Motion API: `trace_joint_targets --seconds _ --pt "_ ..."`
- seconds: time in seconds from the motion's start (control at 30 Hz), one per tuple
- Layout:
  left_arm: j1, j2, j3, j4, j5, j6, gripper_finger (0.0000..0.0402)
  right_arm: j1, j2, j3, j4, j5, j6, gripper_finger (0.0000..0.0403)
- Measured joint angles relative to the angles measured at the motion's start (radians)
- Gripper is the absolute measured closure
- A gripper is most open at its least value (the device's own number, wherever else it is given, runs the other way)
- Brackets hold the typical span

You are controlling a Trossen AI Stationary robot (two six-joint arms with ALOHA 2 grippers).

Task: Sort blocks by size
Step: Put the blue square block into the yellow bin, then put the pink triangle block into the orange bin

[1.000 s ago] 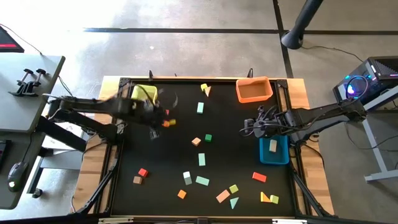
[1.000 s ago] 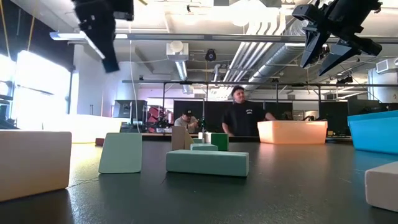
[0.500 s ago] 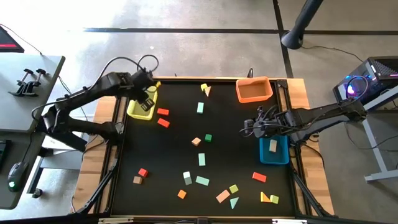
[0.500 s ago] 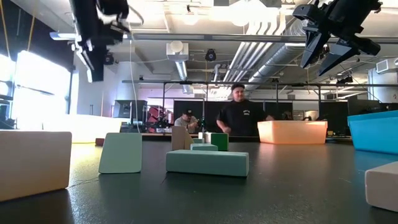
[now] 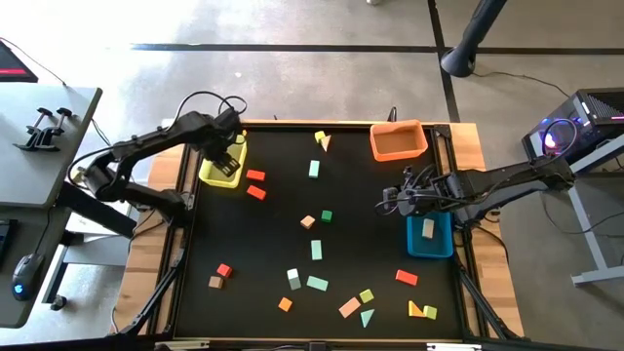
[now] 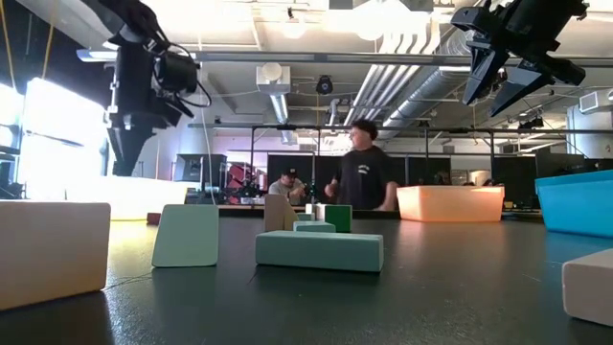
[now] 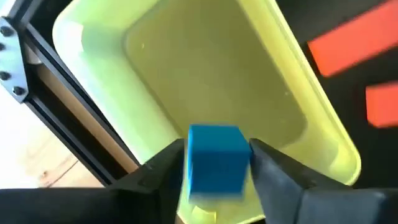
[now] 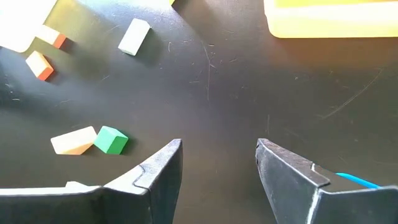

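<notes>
At the upper left of the high view, a blue cube is seen between the slackening fingers of the left gripper above the yellow bin, judged light, rigid, best gripped on opposite flat faces; the right gripper is held open, empty.

Readable text: none in any view.
Blocks: no letters or numbers show.
Bins: no labels or brands show.
Person's shirt: a small pale mark on the chest, too small to read.
Room behind the table: no legible signs.
</notes>
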Motion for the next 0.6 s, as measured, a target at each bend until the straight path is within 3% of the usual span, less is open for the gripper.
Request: trace_joint_targets --seconds 0.23,0.4,0.6 --pt "0.073 -0.016 0.000 -0.022 0.008 -0.010 0.0157 0.000 0.000 0.000 0.002 0.000 0.000 0.0203" --pt "0.080 -0.104 0.000 -0.033 0.107 -0.027 0.0153 0.000 0.000 0.000 0.010 0.000 -0.026 0.0203" --pt "0.014 -0.255 0.000 0.082 0.247 -0.171 0.0166 -0.038 0.000 0.000 0.090 0.000 -0.131 0.0203"
